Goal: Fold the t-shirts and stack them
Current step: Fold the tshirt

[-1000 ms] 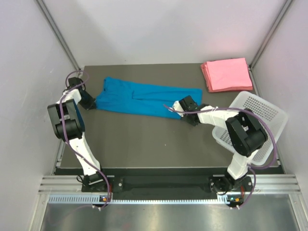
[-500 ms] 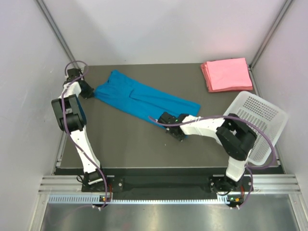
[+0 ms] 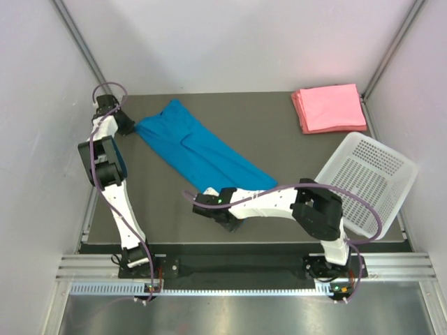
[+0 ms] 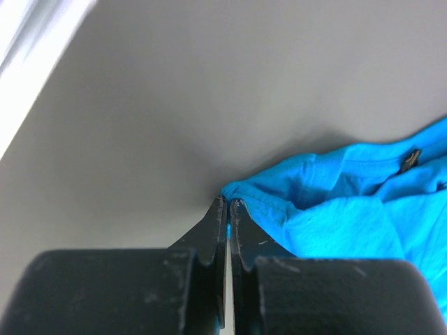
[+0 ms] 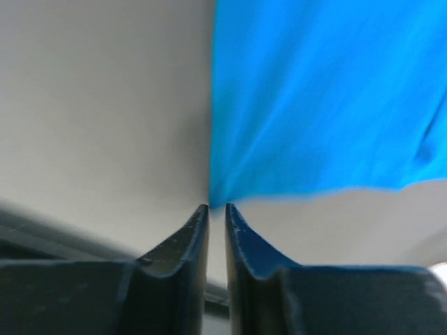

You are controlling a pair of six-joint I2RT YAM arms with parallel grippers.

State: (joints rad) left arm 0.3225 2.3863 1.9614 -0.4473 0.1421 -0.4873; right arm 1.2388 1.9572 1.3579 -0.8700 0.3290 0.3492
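Observation:
The bright blue t-shirt (image 3: 199, 150) lies stretched in a long diagonal band on the dark table, from the far left down to the near middle. My left gripper (image 3: 131, 125) is shut on its far-left end; the left wrist view shows the jaws (image 4: 228, 202) pinched on the bunched blue edge (image 4: 335, 209). My right gripper (image 3: 203, 198) is at the shirt's near end, its jaws (image 5: 216, 207) nearly closed on a corner of the blue cloth (image 5: 314, 91). The pink folded t-shirts (image 3: 328, 107) sit stacked at the far right corner.
A white perforated basket (image 3: 367, 185) stands tilted over the table's right edge, beside the right arm's elbow. The grey walls close in at the left, right and back. The table's front edge runs just below the right gripper.
My right gripper swept from the right middle to the near centre, dragging the shirt's end with it. The left gripper moved slightly farther back. The shirt turned from horizontal to diagonal.

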